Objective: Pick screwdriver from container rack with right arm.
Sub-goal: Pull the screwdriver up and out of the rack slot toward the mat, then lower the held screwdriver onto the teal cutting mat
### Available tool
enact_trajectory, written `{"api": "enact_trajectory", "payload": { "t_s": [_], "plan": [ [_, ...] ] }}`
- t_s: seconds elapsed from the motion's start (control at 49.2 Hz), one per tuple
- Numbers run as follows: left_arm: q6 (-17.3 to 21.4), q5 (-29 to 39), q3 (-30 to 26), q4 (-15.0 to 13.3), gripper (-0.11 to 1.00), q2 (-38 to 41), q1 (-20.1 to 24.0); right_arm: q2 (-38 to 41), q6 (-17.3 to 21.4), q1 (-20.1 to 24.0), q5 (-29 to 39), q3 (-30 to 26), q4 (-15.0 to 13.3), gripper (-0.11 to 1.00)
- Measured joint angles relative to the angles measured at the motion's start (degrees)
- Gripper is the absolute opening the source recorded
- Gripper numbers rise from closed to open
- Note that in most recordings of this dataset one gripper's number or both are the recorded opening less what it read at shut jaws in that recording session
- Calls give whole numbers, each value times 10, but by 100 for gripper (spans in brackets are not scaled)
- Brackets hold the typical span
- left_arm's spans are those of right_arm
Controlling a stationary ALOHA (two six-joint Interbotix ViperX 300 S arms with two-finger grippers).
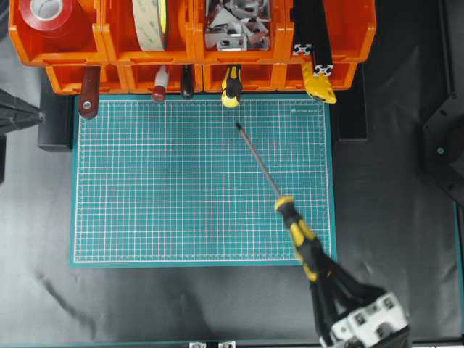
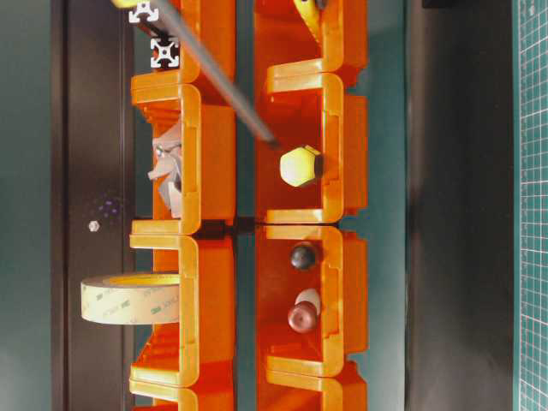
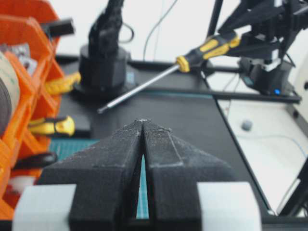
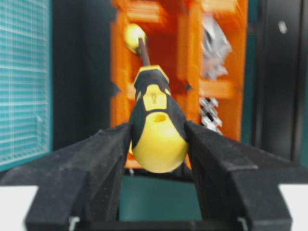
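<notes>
The screwdriver [image 1: 299, 235], with a black-and-yellow handle, orange collar and thin shaft, is out of the orange container rack [image 1: 196, 72] and hangs over the green mat's right half. Its tip points toward the rack. My right gripper [image 1: 319, 272] is shut on the rear of the handle. In the right wrist view both fingers press the yellow butt of the screwdriver [image 4: 156, 125] within the right gripper [image 4: 158, 139]. The left wrist view shows the screwdriver [image 3: 207, 50] raised off the table. My left gripper [image 3: 143, 122] is shut on nothing, at the table's left edge.
The green cutting mat [image 1: 145, 188] lies in front of the rack. A stubby yellow-and-black tool [image 1: 231, 85], a red-handled tool [image 1: 159, 90] and a dark handle [image 1: 187, 83] stick out of the lower bins. The upper bins hold red tape [image 1: 47, 14], metal brackets [image 1: 232, 25] and black extrusions [image 1: 312, 36].
</notes>
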Motion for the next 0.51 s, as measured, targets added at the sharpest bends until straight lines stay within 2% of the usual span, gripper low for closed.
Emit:
{"api": "enact_trajectory", "payload": {
  "t_s": [0.224, 0.508],
  "plan": [
    [-18, 25, -11, 0, 0, -2, -2, 20, 18, -3, -79, 30, 29, 39],
    [-18, 27, -11, 0, 0, -8, -3, 19, 67, -62, -231, 120, 40, 39]
  ]
}}
